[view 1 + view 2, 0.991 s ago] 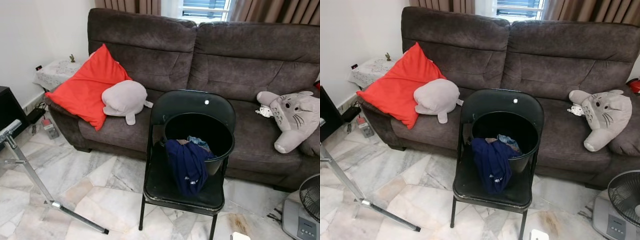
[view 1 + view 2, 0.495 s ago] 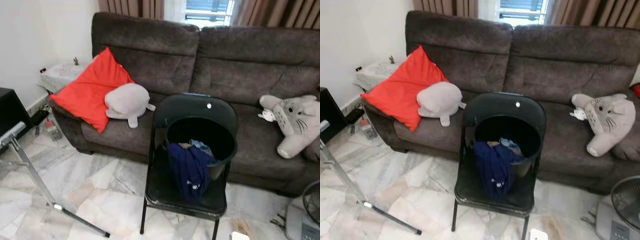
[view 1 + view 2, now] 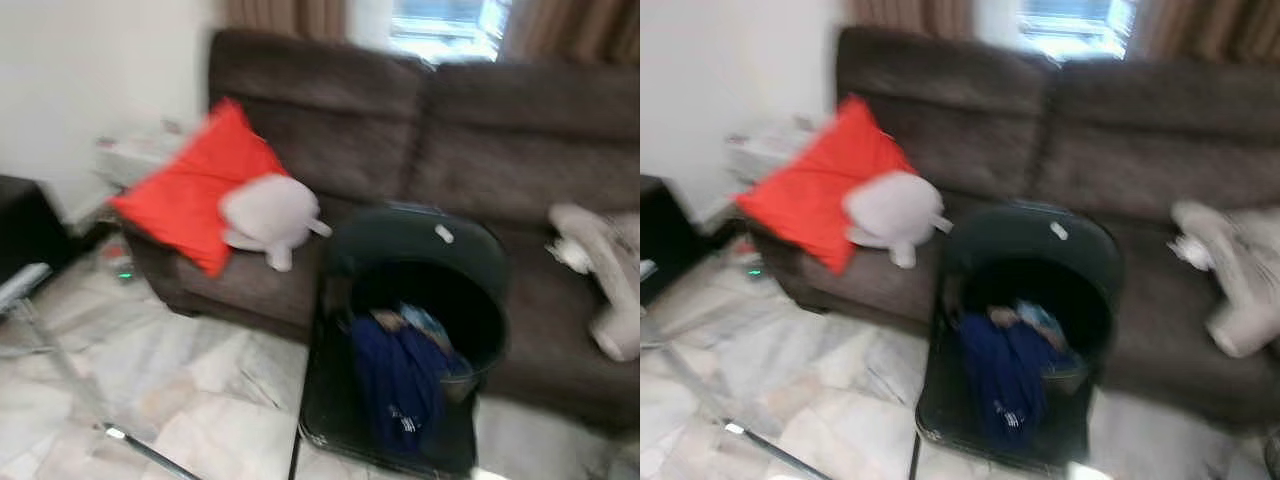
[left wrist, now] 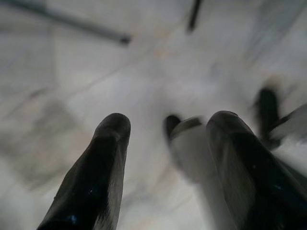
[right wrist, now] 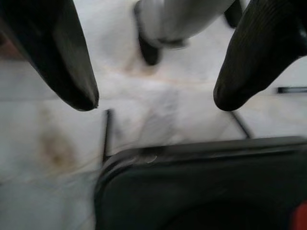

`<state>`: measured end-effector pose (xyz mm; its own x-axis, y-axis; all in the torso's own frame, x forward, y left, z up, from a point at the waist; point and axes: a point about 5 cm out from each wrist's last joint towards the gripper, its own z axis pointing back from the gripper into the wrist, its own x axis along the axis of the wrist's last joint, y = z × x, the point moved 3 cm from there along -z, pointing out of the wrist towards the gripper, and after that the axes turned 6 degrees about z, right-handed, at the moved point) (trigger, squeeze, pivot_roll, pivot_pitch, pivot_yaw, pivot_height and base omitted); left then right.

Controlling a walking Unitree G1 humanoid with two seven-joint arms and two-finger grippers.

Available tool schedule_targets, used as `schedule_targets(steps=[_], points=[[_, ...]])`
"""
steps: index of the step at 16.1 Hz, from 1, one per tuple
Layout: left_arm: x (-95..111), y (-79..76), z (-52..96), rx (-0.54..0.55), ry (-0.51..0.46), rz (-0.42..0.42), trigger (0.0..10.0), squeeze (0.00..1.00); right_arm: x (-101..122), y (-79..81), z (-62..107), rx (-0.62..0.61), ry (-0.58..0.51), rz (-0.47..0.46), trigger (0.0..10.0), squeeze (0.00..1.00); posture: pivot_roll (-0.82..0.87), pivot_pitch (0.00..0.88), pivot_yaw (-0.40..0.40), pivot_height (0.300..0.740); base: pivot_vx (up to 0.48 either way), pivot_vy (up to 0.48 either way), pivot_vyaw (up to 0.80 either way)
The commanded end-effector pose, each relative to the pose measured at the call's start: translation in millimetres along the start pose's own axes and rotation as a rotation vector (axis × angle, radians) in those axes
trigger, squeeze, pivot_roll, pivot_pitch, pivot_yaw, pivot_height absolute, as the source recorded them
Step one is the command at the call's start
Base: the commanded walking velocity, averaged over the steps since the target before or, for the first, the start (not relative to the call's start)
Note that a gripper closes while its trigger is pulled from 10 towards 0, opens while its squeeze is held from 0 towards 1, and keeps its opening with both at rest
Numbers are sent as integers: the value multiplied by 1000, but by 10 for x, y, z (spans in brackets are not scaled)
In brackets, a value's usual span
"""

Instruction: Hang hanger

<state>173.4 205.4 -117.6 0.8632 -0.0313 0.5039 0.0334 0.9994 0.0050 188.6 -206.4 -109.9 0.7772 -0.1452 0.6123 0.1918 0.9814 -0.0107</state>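
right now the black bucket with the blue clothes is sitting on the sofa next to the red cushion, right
Not quite. The black bucket with the blue clothes sits on the black folding chair in front of the sofa, not on the sofa itself. The left eye view shows this. The red cushion does lie on the sofa.

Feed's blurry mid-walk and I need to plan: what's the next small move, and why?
Probably pause until the view steadies, then step closer to the chair. The bucket on it holds clothes, with a blue garment draped over its rim. Both hands hang open and empty over the floor: the left hand and the right hand. No hanger can be made out yet.
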Motion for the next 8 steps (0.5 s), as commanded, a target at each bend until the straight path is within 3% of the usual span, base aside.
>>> schedule_targets(steps=[1,4,6,8], points=[[-187,156,52,39,60,5,10000,0,50,147,-12,30,-23,-2,10000,0,-33,3,-17,740,0,0,0],[-206,150,55,36,65,8,10000,0,184,47,-20,-76,-81,-34,10000,0,-40,4,-34,740,0,0,0],[-224,149,58,32,72,3,10000,0,495,78,-27,-111,-197,-65,10000,0,-65,4,-49,740,0,0,0],[-242,151,62,32,75,4,10000,0,729,180,36,-63,-327,18,10000,0,-77,4,-53,740,0,0,0]])
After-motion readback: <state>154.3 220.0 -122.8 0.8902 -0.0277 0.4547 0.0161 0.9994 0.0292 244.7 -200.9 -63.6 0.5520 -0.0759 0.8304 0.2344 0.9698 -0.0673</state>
